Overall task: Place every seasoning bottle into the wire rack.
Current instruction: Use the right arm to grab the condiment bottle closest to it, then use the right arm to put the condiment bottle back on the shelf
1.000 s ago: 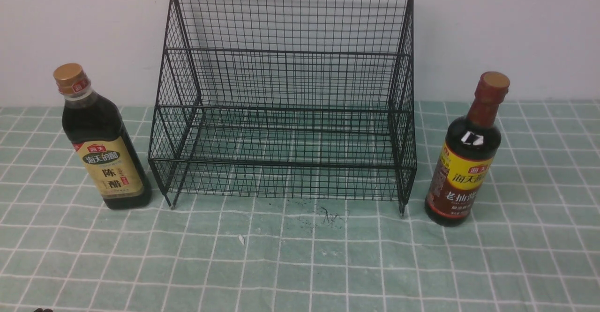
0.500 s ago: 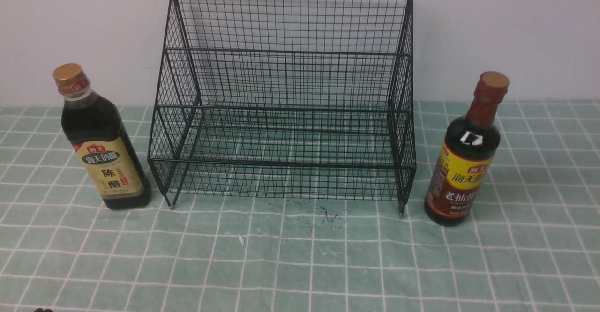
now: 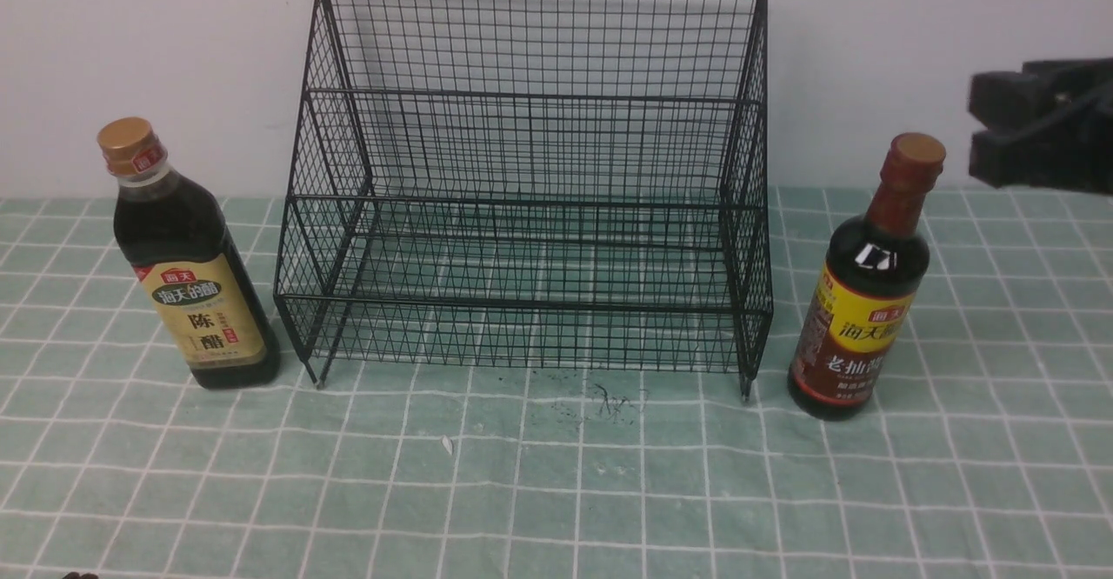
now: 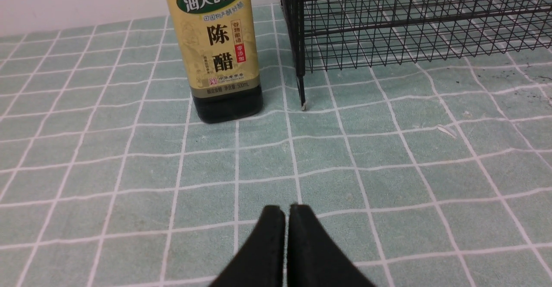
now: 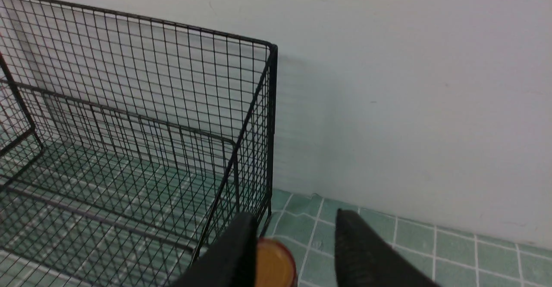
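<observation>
The right pincer (image 3: 981,129) hangs released at the robot's right, its two black fingers spread one above the other and aimed toward the rack, with nothing between them. It sits just to the right of the red-brown-necked bottle (image 3: 861,318), at about the height of the cap and not touching it. In the right wrist view the fingers of that pincer (image 5: 295,214) frame the bottle's round orange-brown cap (image 5: 274,264), which lies lower down in the gap.

The left pincer (image 4: 286,208) is clenched, fingertips pressed together on nothing, low over the worktop (image 3: 556,492) and well short of the gold-capped bottle (image 4: 222,54).

Both bottles stand upright on the green checked cloth, long axes vertical, caps pointing up, labels turned toward the robot. The red-brown-necked bottle is just beside the rack's right front foot. The gold-capped bottle (image 3: 196,301) is just beside the left front foot, apart from the wire.

The wire rack (image 3: 522,303) stands between them against the white wall (image 3: 869,57), open front toward the robot, its tiers holding no bottle. Its corner post (image 5: 271,106) and lower mesh (image 4: 388,24) show in the wrist views.
</observation>
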### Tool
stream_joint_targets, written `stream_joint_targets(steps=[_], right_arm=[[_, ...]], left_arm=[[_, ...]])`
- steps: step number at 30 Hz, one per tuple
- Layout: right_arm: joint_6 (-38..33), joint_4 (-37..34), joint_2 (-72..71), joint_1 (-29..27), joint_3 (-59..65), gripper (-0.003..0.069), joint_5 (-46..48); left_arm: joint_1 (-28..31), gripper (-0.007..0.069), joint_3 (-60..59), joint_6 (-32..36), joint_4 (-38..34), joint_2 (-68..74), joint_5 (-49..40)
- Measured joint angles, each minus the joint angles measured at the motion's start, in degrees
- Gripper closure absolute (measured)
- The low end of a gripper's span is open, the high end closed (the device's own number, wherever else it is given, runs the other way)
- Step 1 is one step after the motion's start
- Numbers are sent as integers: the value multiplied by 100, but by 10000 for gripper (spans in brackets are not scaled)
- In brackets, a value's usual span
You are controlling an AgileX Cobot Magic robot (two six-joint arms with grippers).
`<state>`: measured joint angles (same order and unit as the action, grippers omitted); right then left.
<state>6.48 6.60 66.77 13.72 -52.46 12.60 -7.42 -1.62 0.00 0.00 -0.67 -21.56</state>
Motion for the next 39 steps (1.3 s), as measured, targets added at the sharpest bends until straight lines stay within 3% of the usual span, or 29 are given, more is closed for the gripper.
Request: stream_joint_targets(steps=[1,2,4,8,21,24,26,31,39], right_arm=[[0,0,133,0,-93,277,-52],[0,0,159,0,-93,277,-59],[37,0,457,2,-227,150,-174],[48,0,813,2,-255,45,-134],[47,-112,1462,2,-262,22,198],[47,-112,1589,2,-262,35,302],[47,-112,1665,2,-262,92,347],[-3,-2,1630,21,-263,395,338],[-189,224,745,21,-364,386,1107]], left_arm=[[0,630,0,0,0,0,0],[0,630,0,0,0,0,0],[0,630,0,0,0,0,0],[0,630,0,0,0,0,0],[0,630,0,0,0,0,0],[0,630,0,0,0,0,0],[0,630,0,0,0,0,0],[0,630,0,0,0,0,0],[0,630,0,0,0,0,0]])
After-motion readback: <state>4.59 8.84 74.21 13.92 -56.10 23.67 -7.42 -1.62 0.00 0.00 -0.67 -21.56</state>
